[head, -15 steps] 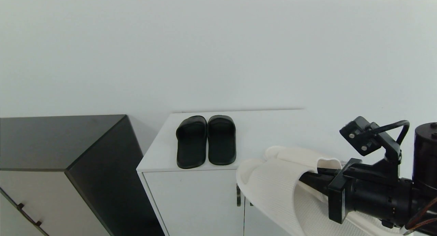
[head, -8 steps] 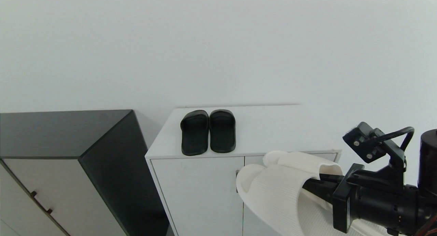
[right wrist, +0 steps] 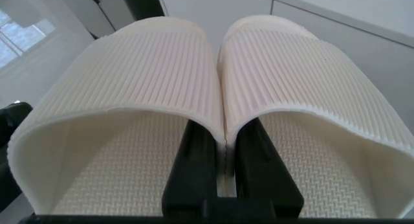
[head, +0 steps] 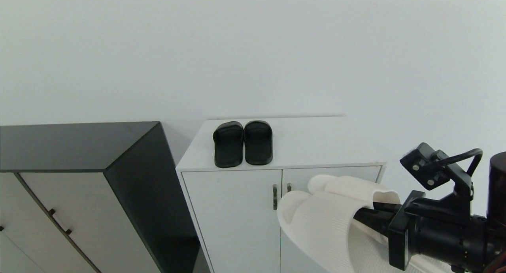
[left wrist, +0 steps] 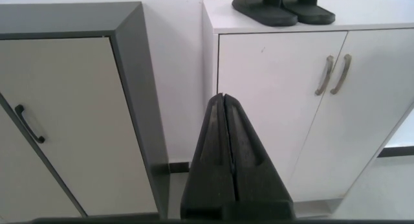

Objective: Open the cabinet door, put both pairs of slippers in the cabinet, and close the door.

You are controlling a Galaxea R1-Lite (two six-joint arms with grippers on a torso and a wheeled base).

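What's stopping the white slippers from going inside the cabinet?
The white cabinet's doors are both shut, standing between its inside and the white slippers pinched in the right gripper. A door must open first.

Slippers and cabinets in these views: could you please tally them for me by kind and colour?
black slippers: 2
white slippers: 2
white cabinet: 1
dark-topped cabinet: 1
Total: 6
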